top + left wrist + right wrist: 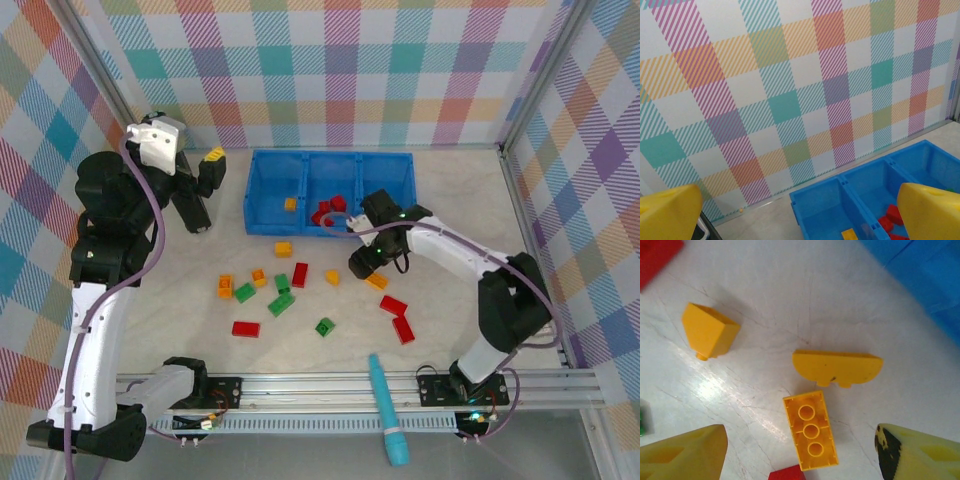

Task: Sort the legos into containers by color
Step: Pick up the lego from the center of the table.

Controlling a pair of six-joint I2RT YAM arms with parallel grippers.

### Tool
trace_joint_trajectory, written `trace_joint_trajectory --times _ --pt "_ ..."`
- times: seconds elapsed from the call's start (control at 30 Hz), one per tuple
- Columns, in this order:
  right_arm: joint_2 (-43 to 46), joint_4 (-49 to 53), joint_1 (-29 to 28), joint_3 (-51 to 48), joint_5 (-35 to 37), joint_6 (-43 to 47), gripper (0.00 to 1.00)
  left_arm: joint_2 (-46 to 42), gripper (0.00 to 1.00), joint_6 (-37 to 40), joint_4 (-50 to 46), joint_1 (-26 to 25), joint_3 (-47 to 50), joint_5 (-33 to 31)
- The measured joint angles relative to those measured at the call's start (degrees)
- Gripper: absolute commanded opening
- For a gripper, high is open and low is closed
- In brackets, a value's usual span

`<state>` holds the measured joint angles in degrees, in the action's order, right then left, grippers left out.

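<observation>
The blue tray (262,190) lies at the back centre with three compartments. Its left one holds an orange brick (290,204), and red bricks (328,210) lie in the middle one. Red, green and orange bricks are scattered on the table in front, among them a red one (245,328) and a green one (325,326). My right gripper (362,262) hangs low and open, and an upside-down orange brick (810,436) lies between its fingers (682,452), apart from both. My left gripper (205,185) is raised at the tray's left end, open and empty, with the tray (840,200) lower down to its right.
A half-round orange piece (837,366) and a sloped orange piece (708,331) lie just beyond the right gripper. A red brick (787,474) lies close to the orange brick's near end. A teal pen-like tool (388,410) lies across the front rail. Checkered walls close in the back and both sides.
</observation>
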<state>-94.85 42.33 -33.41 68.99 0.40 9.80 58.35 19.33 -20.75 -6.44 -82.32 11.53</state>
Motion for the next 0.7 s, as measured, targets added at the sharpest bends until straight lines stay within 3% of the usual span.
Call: trace_joint_trajectory --times 0.37,0.43,0.7 --pt "-8.39 0.0 0.0 -0.59 -0.46 0.0 0.85 0.48 1.0 0.0 -0.04 0.0 0.0 0.33" --pt "-9.9 0.37 0.0 -0.59 -0.15 -0.17 0.79 0.87 1.0 0.0 -0.04 0.0 0.0 0.63" --pt "-12.28 0.92 0.28 0.11 4.52 -1.51 0.32 2.29 1.0 0.0 -0.26 0.0 -0.02 1.03"
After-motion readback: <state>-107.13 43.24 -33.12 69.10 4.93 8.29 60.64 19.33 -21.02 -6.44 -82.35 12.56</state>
